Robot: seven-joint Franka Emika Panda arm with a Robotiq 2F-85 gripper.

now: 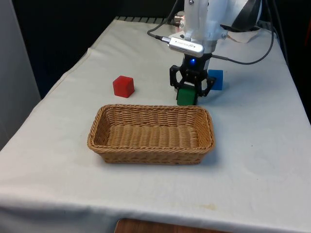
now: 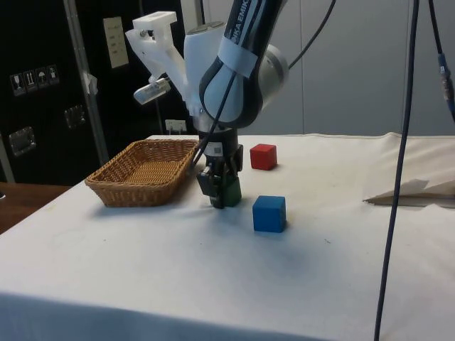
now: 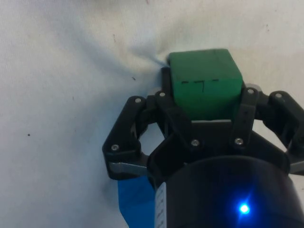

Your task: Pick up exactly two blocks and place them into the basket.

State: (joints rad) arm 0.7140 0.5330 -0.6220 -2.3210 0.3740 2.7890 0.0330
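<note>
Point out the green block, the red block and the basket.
green block (image 3: pixel 204 80), wrist view, its top face
red block (image 1: pixel 123 86), front view, its front face
basket (image 1: pixel 150 154), front view, its near wall

My arm (image 2: pixel 238 67) is glossy white, rounded at the joints, with a black band lettered in white. Black cables (image 2: pixel 398 177) hang at its 3 o'clock side in the side view. My claw (image 1: pixel 190 93) is matte black, its linkage (image 3: pixel 137 126) pinned with small silver screws (image 3: pixel 194 142), on a dark rounded body.
</note>
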